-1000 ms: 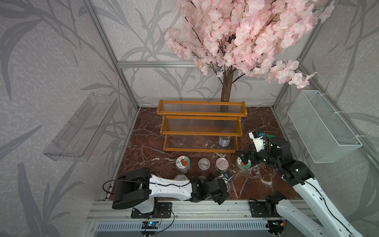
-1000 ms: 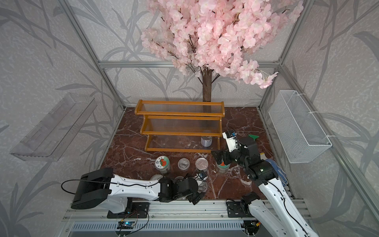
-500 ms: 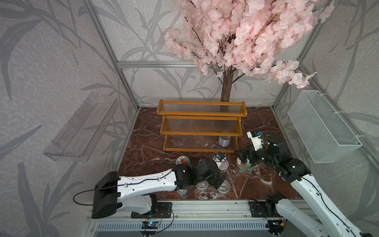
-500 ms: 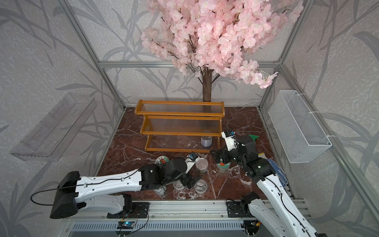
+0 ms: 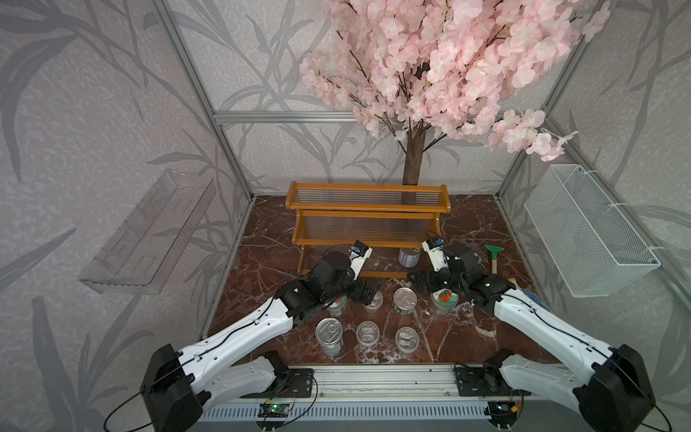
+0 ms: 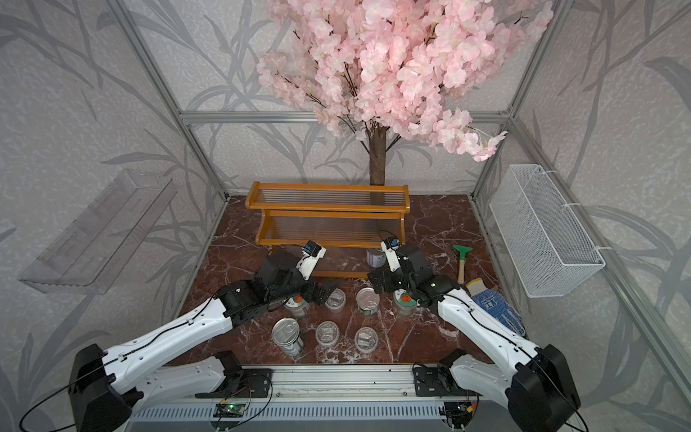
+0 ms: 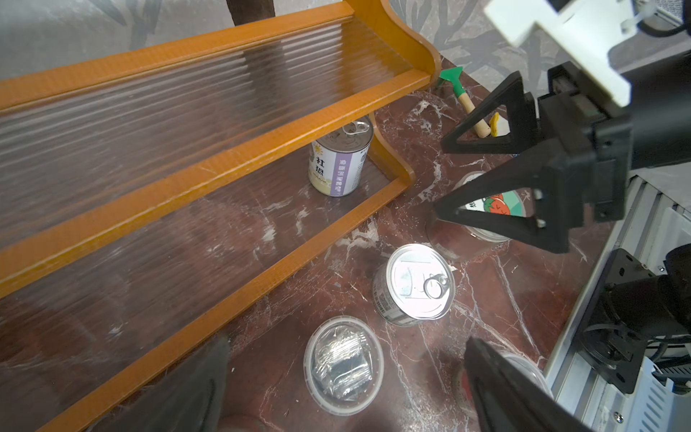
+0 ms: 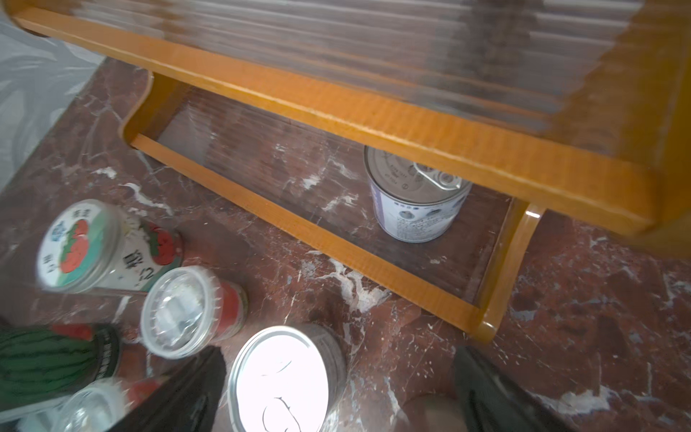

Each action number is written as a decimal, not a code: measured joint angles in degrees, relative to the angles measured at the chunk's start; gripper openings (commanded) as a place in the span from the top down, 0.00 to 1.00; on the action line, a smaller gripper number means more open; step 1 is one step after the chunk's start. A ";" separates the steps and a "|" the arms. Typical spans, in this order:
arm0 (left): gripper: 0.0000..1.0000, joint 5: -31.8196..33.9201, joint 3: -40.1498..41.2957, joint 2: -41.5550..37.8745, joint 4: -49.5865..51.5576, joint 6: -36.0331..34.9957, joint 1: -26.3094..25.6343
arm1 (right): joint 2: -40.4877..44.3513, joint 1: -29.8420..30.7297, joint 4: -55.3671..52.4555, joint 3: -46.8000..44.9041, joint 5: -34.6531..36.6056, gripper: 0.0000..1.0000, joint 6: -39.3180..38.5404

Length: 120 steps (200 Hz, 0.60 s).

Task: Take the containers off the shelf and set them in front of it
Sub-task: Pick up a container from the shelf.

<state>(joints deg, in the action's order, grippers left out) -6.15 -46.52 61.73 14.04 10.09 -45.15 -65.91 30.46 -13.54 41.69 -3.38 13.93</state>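
A pink blossom tree (image 5: pixel 430 60) rises behind the orange wooden shelf (image 5: pixel 366 208), which stands at the back of the marble floor (image 5: pixel 261 269). The only container on the shelf is a purple-labelled tin (image 5: pixel 408 257), upright at the right end of the bottom tier. The left gripper (image 5: pixel 368 293) hangs with its jaws spread wide and empty above a clear cup (image 5: pixel 374 302) just in front of the shelf. The right gripper (image 5: pixel 424 284) is likewise spread and empty, over a tomato-lid jar (image 5: pixel 443 299). Between that cup and jar stands a silver-topped tin (image 5: pixel 404 299). A second jar (image 5: pixel 338 306) is partly hidden under the left arm (image 5: pixel 243 333). Nearer the metal rail (image 5: pixel 374 377) sit another tin (image 5: pixel 329 331) and two cups (image 5: pixel 367 332). A green trowel (image 5: pixel 493 256) lies to the right of the shelf
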 measured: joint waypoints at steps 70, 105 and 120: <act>0.00 -2.54 0.52 1.07 -3.32 0.09 1.14 | -15.34 0.37 17.27 -0.50 7.65 0.01 2.34; 0.00 -2.93 1.20 1.07 -3.50 0.15 1.36 | -20.90 0.42 23.28 -0.15 10.12 0.01 3.91; 0.00 -2.99 1.40 1.11 -3.54 0.15 1.40 | -22.45 0.42 25.62 -0.09 11.61 0.01 5.07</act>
<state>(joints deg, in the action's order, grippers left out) -9.15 -45.12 62.85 10.50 10.24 -43.75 -88.36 30.87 12.08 41.60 8.23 19.00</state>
